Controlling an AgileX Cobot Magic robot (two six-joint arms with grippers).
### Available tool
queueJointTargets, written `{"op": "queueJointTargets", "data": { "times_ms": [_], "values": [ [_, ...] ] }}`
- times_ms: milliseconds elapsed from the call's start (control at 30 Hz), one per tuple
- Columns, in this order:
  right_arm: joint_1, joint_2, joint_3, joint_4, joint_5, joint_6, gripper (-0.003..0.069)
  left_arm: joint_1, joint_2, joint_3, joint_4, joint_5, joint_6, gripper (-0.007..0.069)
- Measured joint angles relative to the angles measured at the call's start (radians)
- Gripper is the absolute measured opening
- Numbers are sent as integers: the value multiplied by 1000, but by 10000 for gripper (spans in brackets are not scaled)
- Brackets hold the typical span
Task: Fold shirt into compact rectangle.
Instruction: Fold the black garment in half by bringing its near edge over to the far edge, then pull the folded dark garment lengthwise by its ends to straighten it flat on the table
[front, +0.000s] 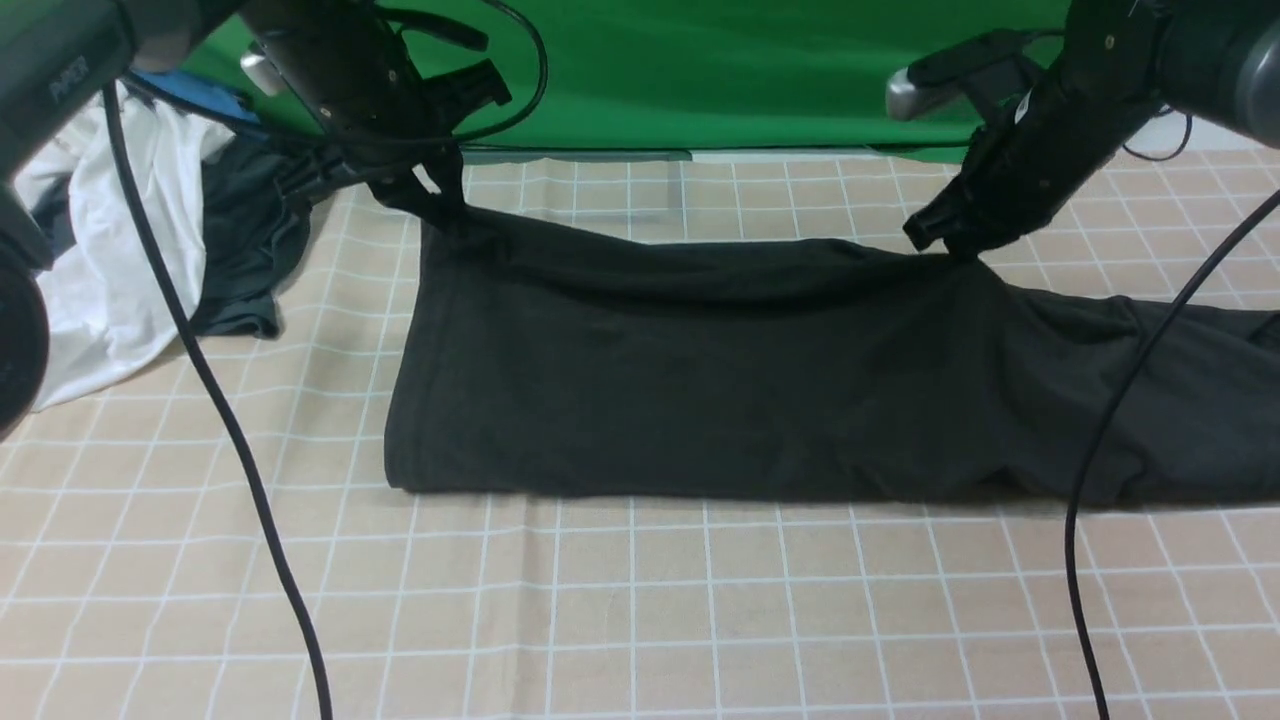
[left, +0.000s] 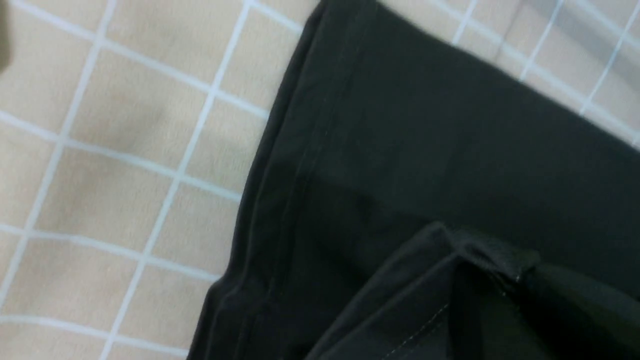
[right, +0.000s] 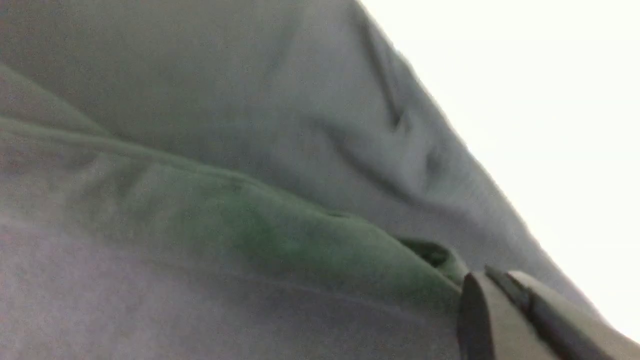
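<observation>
The black shirt (front: 700, 380) lies on the checked cloth as a long band, folded lengthwise, and runs off the right edge of the front view. My left gripper (front: 445, 210) is shut on its far left corner and holds that corner a little above the table. In the left wrist view the stitched hem (left: 300, 165) runs beside the pinched corner at the left gripper (left: 505, 272). My right gripper (front: 945, 248) is shut on the shirt's far edge, where the cloth rises to a small peak. In the right wrist view its fingertips (right: 480, 305) press together against the shirt (right: 225, 150).
A white garment (front: 110, 280) and a smaller dark grey garment (front: 245, 250) are heaped at the far left. A green backdrop (front: 720, 70) closes the back. Black cables (front: 230, 430) hang across the table in front of both arms. Beige checked cloth (front: 640, 600) covers the table.
</observation>
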Motion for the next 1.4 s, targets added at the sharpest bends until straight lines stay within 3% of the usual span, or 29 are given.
{"op": "queueJointTargets", "data": {
  "times_ms": [700,833,867,933,1033,1100,1167,1267,1400],
  "values": [
    [-1,130,-16,-2,-319,-2,52,26,125,-1,35,-304,-55,40],
    [-1,129,-16,-3,-347,-2,155,26,128,-1,39,-335,-34,113],
    [-1,123,-17,-3,-346,-2,242,27,127,-1,42,-341,-31,179],
    [-1,107,-26,-4,-309,-2,347,27,122,-5,48,-337,-18,248],
    [-1,63,-58,-3,-198,-2,416,27,101,-29,51,-275,25,326],
    [-2,41,-72,-4,-148,-2,409,27,81,-41,48,-225,63,332],
    [-2,-36,-103,-4,-19,-2,323,23,19,-57,32,-94,151,279],
    [-2,-124,-111,-4,109,-17,109,0,-34,-58,47,14,205,128],
    [-14,-206,-116,-2,253,-21,40,-51,-112,29,84,29,223,23]
  ]
}}
